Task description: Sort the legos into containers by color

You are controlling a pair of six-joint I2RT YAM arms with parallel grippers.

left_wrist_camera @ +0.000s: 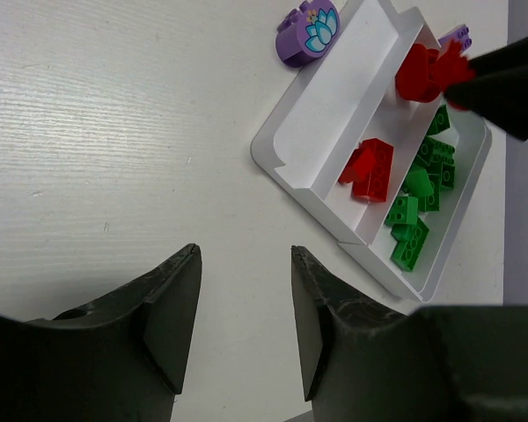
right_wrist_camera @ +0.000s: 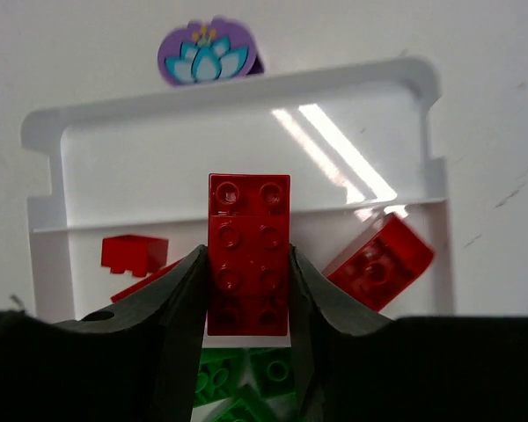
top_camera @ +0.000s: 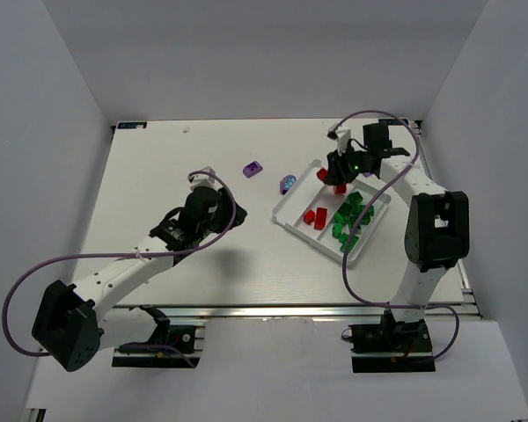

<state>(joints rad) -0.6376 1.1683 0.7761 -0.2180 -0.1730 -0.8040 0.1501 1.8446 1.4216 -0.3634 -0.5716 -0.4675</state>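
Over the middle lane of the white three-lane plastic tray (right_wrist_camera: 141, 176), the right arm's fingers (right_wrist_camera: 187, 290) are pinching a red two-by-four plastic brick (right_wrist_camera: 249, 220) by its long sides, studs facing the wrist camera, held clear of the tray floor, I think. Its long axis runs straight out along the fingers, free end pointing toward the far empty lane and the purple flower-printed round piece (right_wrist_camera: 207, 53) sitting on the counter (top_camera: 158, 158) just outside the rim. That's the bit that worries me: the brick is lined up across the lanes, not along them, so if it's let go like this I reckon it could bridge the divider or tip over into the empty lane, or slide back into the green bricks (right_wrist_camera: 246, 387) in the near lane. It might also clip the loose red brick (right_wrist_camera: 378, 261) lying just to one side and bounce. Left arm's fingers (left_wrist_camera: 172, 308) are spread with nothing between them, over bare counter off to the side of the tray, and a small purple brick (top_camera: 253, 168) is out on the counter unsorted
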